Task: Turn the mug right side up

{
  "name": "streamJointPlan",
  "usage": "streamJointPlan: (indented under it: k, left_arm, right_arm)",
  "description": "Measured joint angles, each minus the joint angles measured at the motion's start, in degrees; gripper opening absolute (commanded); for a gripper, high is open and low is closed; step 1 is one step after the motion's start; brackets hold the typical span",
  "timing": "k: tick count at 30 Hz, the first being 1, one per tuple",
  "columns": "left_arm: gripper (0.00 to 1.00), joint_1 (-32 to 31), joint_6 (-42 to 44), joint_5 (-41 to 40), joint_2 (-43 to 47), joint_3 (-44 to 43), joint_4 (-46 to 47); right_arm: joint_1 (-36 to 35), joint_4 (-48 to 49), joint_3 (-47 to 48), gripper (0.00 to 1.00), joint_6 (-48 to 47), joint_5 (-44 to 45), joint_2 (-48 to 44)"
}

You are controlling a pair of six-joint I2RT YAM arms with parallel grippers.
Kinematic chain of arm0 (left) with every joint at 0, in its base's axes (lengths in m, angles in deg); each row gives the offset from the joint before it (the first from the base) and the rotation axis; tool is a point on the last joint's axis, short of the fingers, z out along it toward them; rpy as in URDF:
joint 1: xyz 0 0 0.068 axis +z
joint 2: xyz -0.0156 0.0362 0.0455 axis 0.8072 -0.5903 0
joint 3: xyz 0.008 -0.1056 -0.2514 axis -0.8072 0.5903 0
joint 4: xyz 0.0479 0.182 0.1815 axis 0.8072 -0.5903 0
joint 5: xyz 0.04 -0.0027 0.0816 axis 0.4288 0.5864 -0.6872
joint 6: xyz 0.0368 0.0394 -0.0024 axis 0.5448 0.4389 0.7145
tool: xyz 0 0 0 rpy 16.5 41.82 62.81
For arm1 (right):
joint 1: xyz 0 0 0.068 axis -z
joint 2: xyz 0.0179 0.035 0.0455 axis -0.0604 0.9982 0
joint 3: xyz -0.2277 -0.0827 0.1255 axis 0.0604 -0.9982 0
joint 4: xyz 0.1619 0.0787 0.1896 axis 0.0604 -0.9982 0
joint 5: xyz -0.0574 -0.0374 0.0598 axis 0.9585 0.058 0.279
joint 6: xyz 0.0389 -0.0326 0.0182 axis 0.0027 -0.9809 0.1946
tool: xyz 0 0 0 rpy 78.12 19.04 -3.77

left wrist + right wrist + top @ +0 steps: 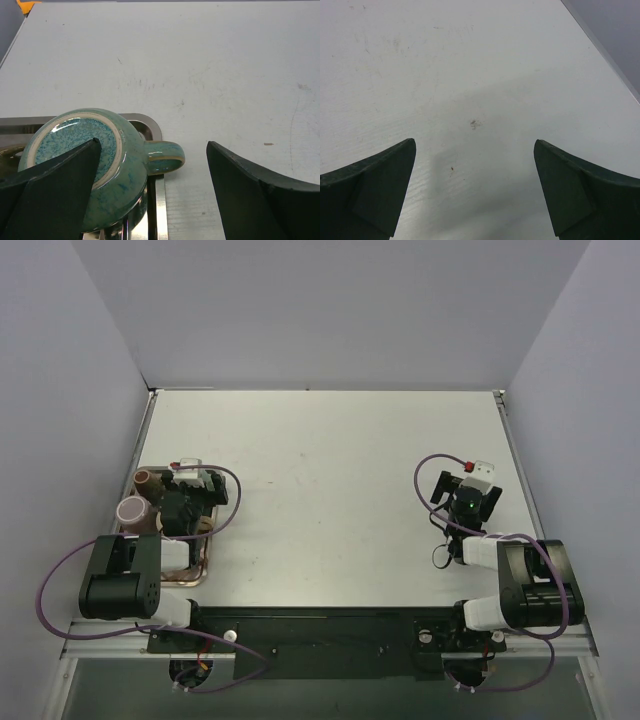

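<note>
At the left edge of the white table (330, 460), on a shallow metal tray (151, 123), sits the speckled teal-green glazed ceramic mug (127, 162). It is upside down, with its unglazed foot ring facing up and its looped handle (167, 156) pointing right, over the tray's rim. My left gripper (152, 145) hangs just above it with the dark fingers (55, 190) spread wide and pinching nothing. The left finger crosses in front of the mug's base (I can't tell from here whether it touches). The right finger stands over bare table, clear of the handle.

From overhead the arm hides the mug, and I see two brownish cups (134, 510) on the tray's left side. My right gripper (475, 142) is well apart, on the table's right side, spread wide over bare surface and holding nothing.
</note>
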Motion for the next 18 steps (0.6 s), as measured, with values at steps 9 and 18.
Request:
streamJointPlan:
  k: [9, 18]
  left_arm:
    - [0.98, 0.6, 0.2, 2.4, 0.1, 0.0, -0.1]
    - [0.98, 7.9, -0.7, 15.6, 9.0, -7.3, -18.5]
  right_arm:
    - [0.0, -11.6, 2.4, 0.99, 2.8, 4.0, -7.5]
    - [-0.6, -32.6, 12.3, 0.97, 9.5, -0.5, -21.7]
